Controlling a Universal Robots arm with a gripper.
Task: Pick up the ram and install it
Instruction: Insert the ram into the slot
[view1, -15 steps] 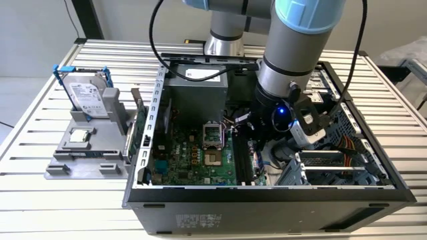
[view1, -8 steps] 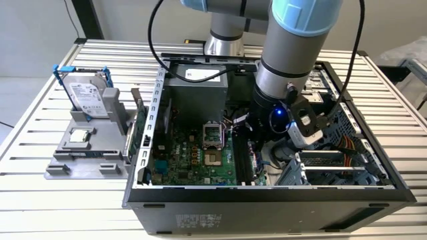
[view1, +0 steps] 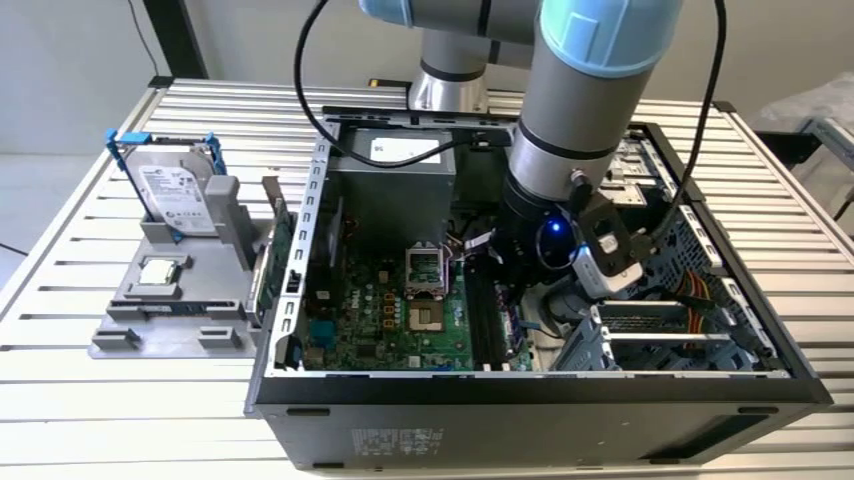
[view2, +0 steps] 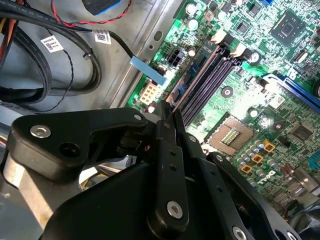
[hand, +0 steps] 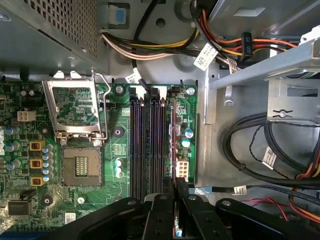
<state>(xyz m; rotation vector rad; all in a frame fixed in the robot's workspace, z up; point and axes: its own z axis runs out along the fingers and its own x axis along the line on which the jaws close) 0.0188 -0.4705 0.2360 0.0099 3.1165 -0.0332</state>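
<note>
Over the green motherboard (hand: 115, 150) inside the open computer case, the black hand (hand: 175, 192) pinches the thin green ram stick (view2: 192, 82) edge-on above the outermost black slot; slight misalignment could jam its notch or bend it.

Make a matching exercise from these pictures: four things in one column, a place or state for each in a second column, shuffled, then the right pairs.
Things
1. ram
2. hard drive
3. CPU socket
4. gripper

Places or states
A. standing upright in a grey holder on the table, outside the case
B. empty, its metal cover lifted open
C. thin stick seen edge-on, lined up along the black memory slots
D. inside the open case, over the memory slots

Pairs: 1-C, 2-A, 3-B, 4-D
</note>
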